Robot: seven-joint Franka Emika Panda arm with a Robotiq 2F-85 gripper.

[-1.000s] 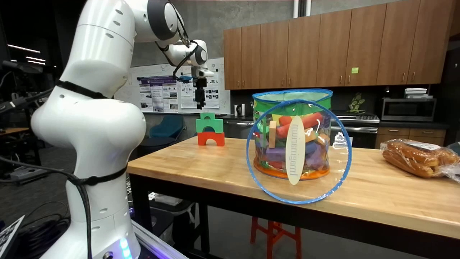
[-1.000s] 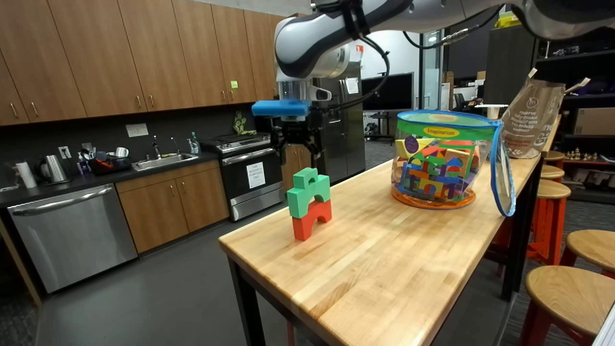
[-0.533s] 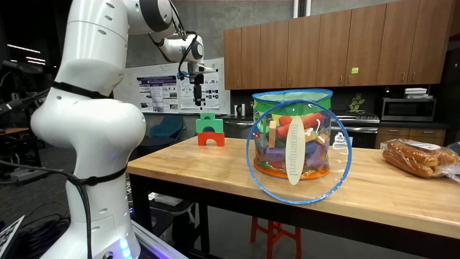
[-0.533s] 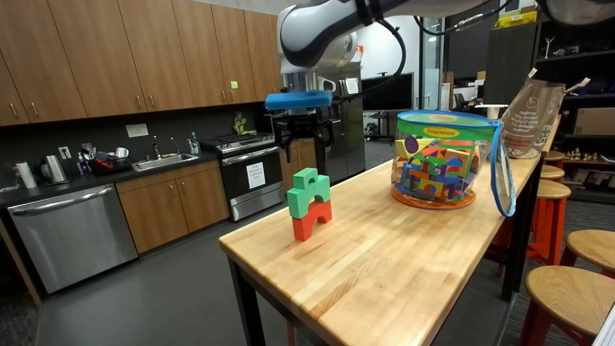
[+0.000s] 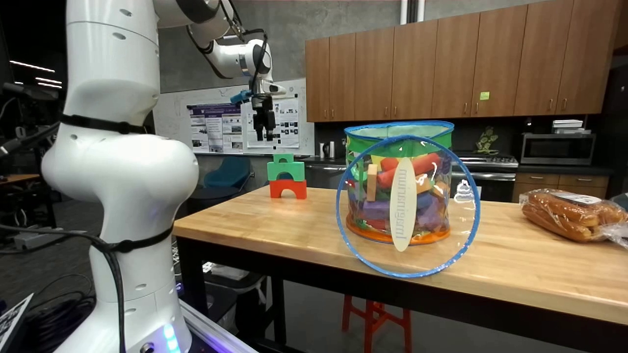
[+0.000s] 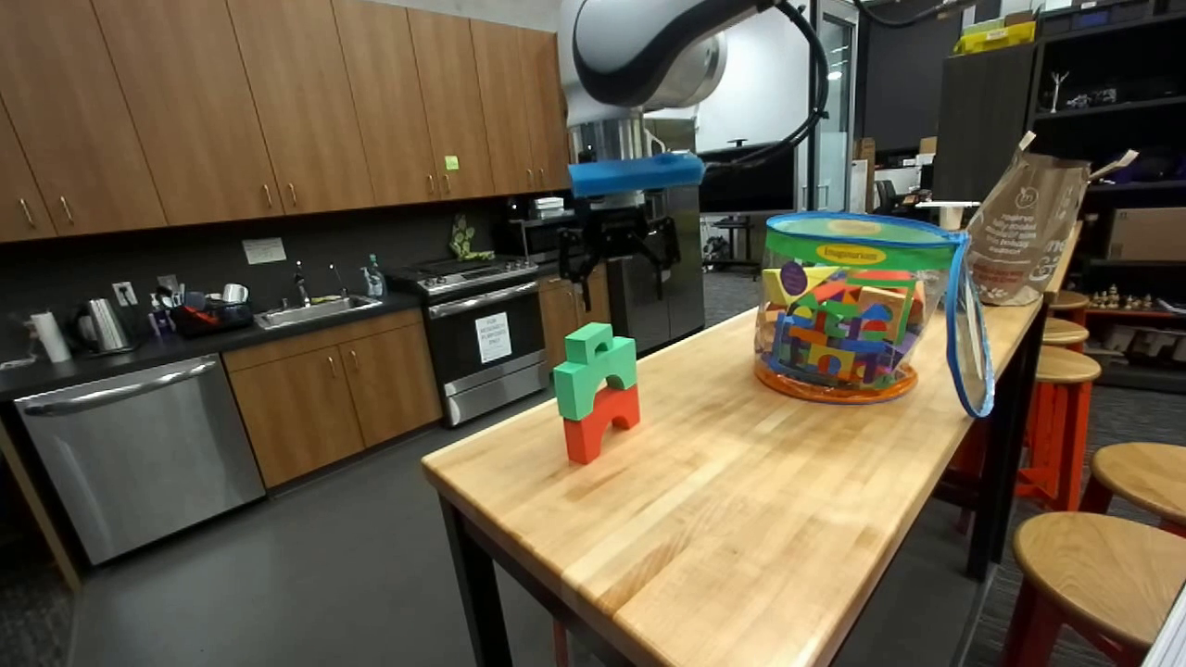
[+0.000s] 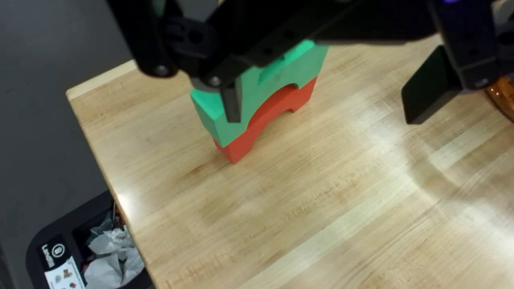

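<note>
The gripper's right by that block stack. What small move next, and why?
I'd probably raise the gripper slightly before any sideways move: its jaws stand open with nothing between them, and in both exterior views it appears only slightly higher than the small green arch topping the stack, so a low swing might topple blocks.

glossy white arm (image 5: 120, 166), black cables (image 6: 821, 74), black claw (image 7: 330, 96)

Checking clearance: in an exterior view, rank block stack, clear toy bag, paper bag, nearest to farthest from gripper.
1. Block stack: on the table, lower than the gripper.
2. Clear toy bag: picture right of the stack.
3. Paper bag: beyond it, farther right.
</note>
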